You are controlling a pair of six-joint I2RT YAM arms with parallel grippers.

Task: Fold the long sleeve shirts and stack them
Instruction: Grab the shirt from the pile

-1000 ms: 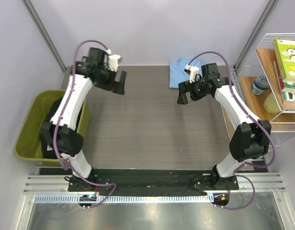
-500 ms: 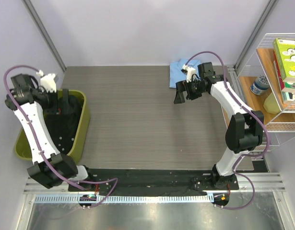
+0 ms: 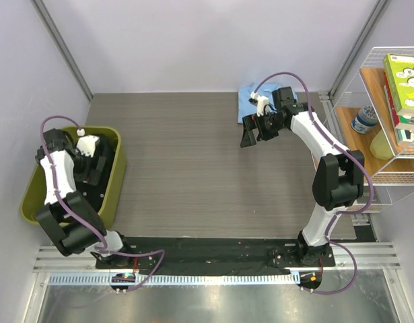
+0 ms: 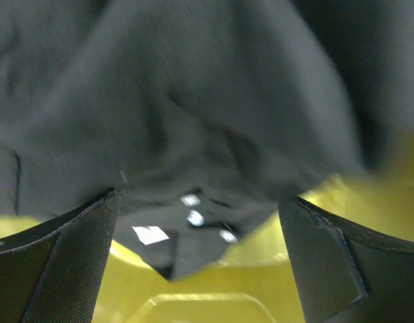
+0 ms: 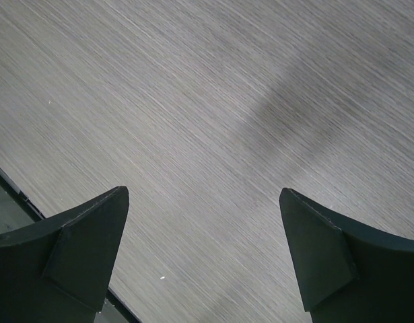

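table (image 3: 193, 168): grey wood-grain laminate, flat and matte.
bin (image 3: 30, 202): olive-green plastic, glossy and rigid, standing on the table's left end.
black shirt (image 4: 193, 101): soft woven cloth, bunched in the bin with no clear long axis. it lies straight ahead of the left pincer, close up. the left arm is much the nearer.
blue shirt (image 3: 246, 102): light cloth with a collar, lying at the table's far edge. it sits just behind the right arm, which partly hides it.
left pincer (image 4: 200, 202): down in the bin, jaws spread wide, holding nothing. the shirt's button edge shows between them.
right pincer (image 5: 203, 195): over bare table, jaws spread wide, holding nothing.
buttons (image 4: 193, 217): small, pale, round.
label (image 4: 150, 234): small, white, beside the buttons.
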